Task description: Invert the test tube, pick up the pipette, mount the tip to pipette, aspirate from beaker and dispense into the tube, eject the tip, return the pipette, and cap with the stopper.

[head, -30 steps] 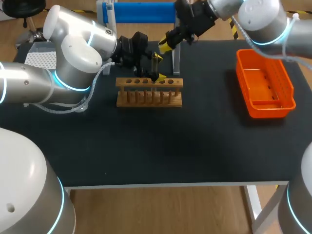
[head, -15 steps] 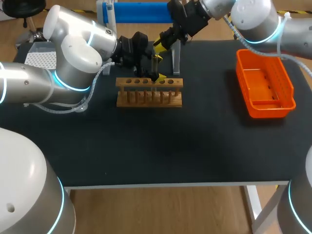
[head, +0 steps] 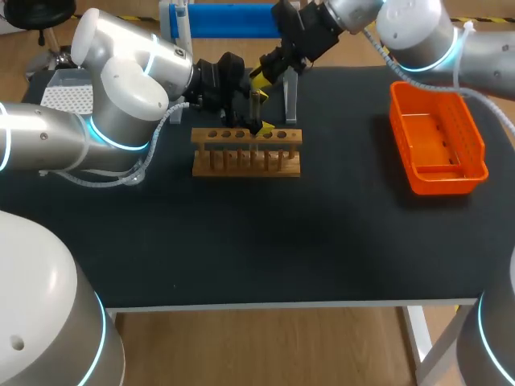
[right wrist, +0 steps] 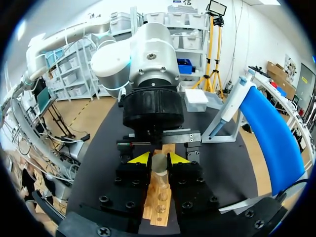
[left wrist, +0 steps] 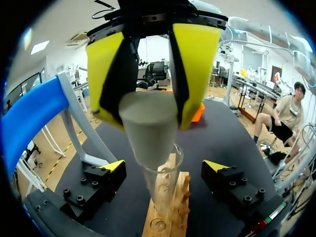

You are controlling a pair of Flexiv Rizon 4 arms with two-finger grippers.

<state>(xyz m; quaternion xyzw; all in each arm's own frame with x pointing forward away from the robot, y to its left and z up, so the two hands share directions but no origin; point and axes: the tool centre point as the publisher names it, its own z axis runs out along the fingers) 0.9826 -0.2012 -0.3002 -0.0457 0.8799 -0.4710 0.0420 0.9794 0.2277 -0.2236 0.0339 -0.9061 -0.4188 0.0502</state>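
Stopper (left wrist: 150, 131) is pinched tight in the right gripper (left wrist: 150, 79), thin end pointing down, right at the test tube's (left wrist: 160, 185) open mouth. Test tube stands straight up over the wooden rack (left wrist: 178, 200), between the left gripper's (left wrist: 164, 168) wide-open fingers, not touching them.

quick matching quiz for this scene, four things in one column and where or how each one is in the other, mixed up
Things:
1 stopper
2 test tube
3 orange tray
4 left claw

Places or states:
A standing in the wooden rack
B on the table's right side
C held in the right claw, over the tube's mouth
D open, one finger on either side of the tube

Pairs: 1-C, 2-A, 3-B, 4-D
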